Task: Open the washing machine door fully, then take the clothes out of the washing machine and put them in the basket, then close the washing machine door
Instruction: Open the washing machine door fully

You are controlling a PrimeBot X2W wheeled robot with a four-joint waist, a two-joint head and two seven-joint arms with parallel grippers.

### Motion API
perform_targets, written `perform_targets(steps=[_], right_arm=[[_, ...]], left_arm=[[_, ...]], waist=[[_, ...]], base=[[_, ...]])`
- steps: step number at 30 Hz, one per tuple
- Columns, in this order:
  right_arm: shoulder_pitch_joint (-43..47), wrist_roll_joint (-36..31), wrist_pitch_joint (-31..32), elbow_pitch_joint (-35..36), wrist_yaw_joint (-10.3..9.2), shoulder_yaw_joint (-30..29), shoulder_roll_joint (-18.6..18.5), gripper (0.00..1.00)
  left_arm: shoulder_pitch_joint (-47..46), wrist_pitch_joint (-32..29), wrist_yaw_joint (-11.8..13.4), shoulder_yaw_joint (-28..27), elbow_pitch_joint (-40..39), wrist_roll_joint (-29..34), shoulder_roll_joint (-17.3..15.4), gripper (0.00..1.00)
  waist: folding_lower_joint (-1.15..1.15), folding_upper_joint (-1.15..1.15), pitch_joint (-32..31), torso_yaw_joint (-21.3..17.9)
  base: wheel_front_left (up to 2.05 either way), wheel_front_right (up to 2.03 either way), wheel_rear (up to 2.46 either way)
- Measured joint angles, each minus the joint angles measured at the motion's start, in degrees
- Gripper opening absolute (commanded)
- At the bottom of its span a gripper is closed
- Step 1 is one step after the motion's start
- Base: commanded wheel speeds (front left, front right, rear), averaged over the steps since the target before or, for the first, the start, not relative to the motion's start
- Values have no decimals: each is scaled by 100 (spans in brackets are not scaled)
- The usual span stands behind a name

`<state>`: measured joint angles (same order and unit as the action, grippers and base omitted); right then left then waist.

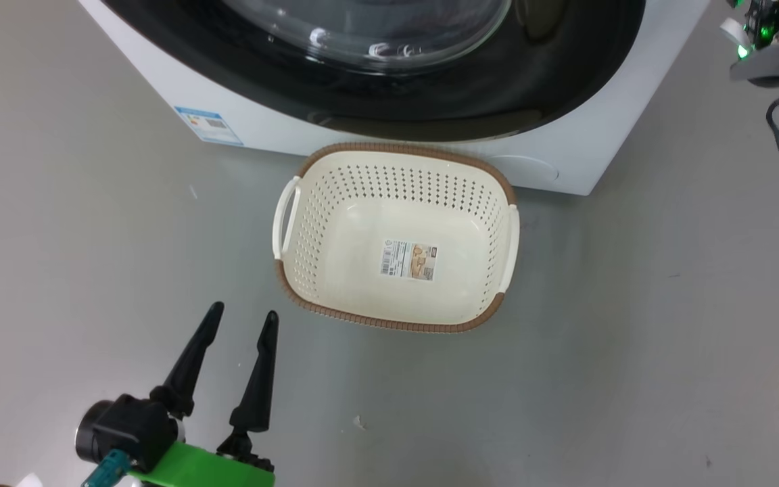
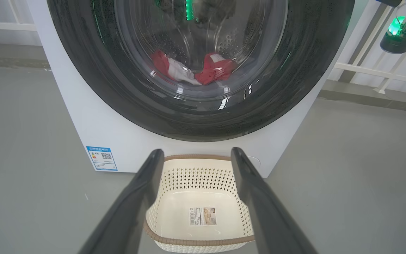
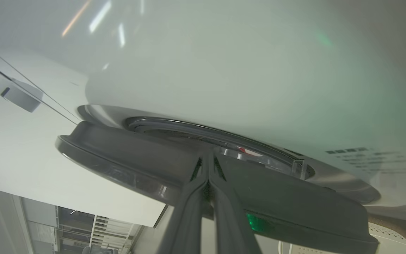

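Black fingers of my left gripper [image 1: 244,311] stood spread; the cream perforated plastic basket [image 1: 399,147] sat just ahead-right. Beyond, red-and-white clothes [image 2: 192,70] lay behind the glossy black-rimmed glass door [image 2: 118,88] of the white washing machine [image 2: 76,116]. My right gripper [image 3: 208,158], pinched shut, nosed that rim's edge. I judged door-opening in hand, its swing passing close above the basket.

your count so far:
one washing machine [image 2: 83,116], one washing machine door [image 2: 125,98], one basket [image 1: 308,223].
clothes [image 2: 174,68]: you get two red-white lumps behind glass, can't tell exact garment count.
basket handles [image 1: 285,216]: two.
basket label [image 1: 408,260]: one.
blue sticker [image 2: 101,158]: one.
left gripper [image 1: 243,312] plus right gripper [image 3: 208,165]: two total, two fingers each.
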<state>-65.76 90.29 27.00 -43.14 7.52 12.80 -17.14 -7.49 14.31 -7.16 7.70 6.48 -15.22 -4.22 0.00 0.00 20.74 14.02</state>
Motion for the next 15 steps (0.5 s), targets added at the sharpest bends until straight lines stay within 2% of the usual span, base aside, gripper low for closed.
perform_targets(steps=[5, 15], right_arm=[[-314, 85, 326, -299, 0, 76, 77, 0], [-687, 96, 560, -626, 1, 151, 77, 0]], left_arm=[[-99, 0, -1, 46, 1, -4, 0, 100], [-204, 0, 0, 91, -19, -52, 10, 100]], waist=[[0, 0, 125, 61], [0, 0, 278, 154]], base=[[0, 0, 0], [0, 0, 0]])
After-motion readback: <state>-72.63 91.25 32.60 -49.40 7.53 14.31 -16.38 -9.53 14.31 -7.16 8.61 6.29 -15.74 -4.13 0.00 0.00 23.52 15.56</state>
